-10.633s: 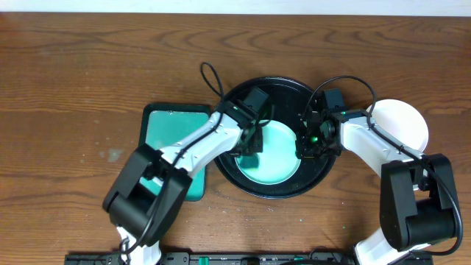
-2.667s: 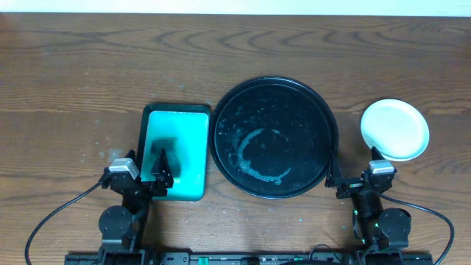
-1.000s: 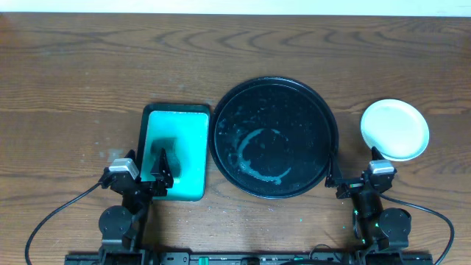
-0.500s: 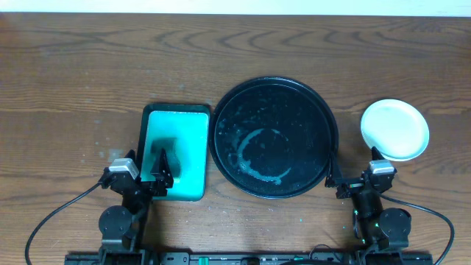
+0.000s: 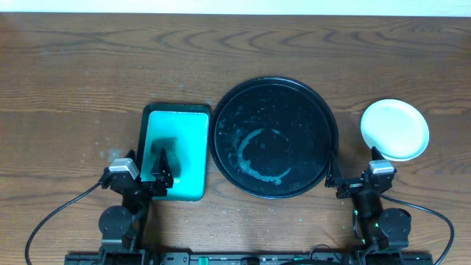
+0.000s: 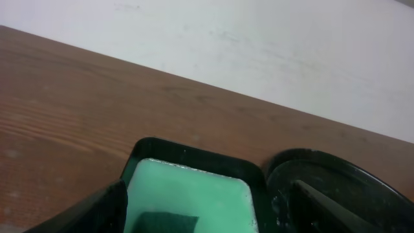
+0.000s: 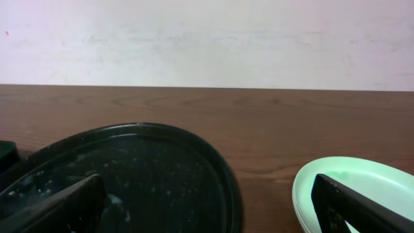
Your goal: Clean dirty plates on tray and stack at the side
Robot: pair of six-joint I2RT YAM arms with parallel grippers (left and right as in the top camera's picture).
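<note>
The round black tray point(image 5: 294, 110) lies mid-table with no plate on it, only a whitish ring of residue point(image 5: 259, 154). White plates point(image 5: 394, 129) sit stacked on the wood to its right, apart from the rim; they look pale mint in the right wrist view point(image 7: 369, 176). My left gripper point(image 5: 146, 182) rests open at the table's front, at the near end of the teal tray. My right gripper point(image 5: 356, 182) rests open at the front, between tray and plates. In each wrist view, the left gripper point(image 6: 207, 217) and right gripper point(image 7: 210, 213) show wide-spread fingers with nothing between them.
A rectangular teal tray point(image 5: 188, 140) with a black rim lies left of the round tray point(image 6: 343, 181), a dark sponge point(image 6: 169, 223) lying in its middle. Bare wood tabletop stretches across the back and far left. A white wall stands behind the table.
Nothing has moved over the last few seconds. Since the oldest frame both arms have pulled back from the round tray to the front edge, and the teal-smeared plate is gone from it.
</note>
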